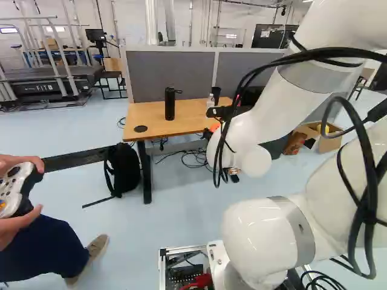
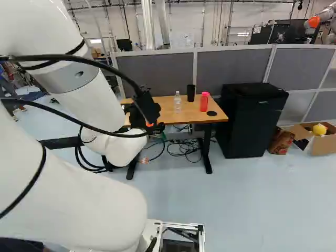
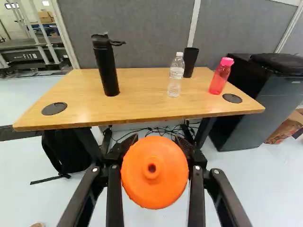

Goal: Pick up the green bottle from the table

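White arm [image 1: 269,118] bent; hand [image 2: 152,126] forward

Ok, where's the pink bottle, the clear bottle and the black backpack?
Pink bottle [image 3: 218,82]: wrist view, on its body.
Clear bottle [image 3: 174,86]: wrist view, its lower part.
Black backpack [image 1: 126,169]: left base view, its middle.

Bright, even light; soft shadows.

We see a pale blue floor [image 1: 181,223], and on it stands a wooden table [image 1: 145,115]. Behind the table are grey partitions [image 1: 169,78] with light frames. Beside it we find a black cabinet [image 2: 240,131]. Farther back, we notice a treadmill [image 1: 48,89], a whitish wall [image 1: 136,13], vertical pipes [image 1: 150,23] and small bright windows [image 1: 9,30].
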Tool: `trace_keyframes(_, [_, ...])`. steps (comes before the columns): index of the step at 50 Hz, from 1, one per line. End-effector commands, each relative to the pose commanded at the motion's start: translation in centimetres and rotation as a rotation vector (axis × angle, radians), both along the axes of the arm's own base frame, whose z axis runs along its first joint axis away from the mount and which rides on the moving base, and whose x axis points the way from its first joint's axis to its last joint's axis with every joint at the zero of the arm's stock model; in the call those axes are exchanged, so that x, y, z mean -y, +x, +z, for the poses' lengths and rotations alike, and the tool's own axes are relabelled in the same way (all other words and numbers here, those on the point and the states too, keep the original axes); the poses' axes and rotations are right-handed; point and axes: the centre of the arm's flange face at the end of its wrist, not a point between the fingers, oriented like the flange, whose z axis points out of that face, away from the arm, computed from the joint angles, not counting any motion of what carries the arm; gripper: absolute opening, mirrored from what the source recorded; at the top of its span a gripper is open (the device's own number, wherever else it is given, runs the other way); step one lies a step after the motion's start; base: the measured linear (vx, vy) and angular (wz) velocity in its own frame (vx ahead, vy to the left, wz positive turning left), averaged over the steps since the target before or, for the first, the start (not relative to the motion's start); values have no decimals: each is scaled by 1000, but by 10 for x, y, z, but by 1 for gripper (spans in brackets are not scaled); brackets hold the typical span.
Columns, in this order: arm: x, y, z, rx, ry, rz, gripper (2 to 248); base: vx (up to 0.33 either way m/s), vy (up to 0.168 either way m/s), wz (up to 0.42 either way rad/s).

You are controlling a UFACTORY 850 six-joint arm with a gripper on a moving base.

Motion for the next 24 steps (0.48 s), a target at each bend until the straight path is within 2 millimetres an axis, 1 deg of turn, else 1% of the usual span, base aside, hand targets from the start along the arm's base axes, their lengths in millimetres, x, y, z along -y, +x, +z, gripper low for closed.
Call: trace_keyframes(24, [0, -2, -1, 2, 0, 1, 122, 0, 0, 0])
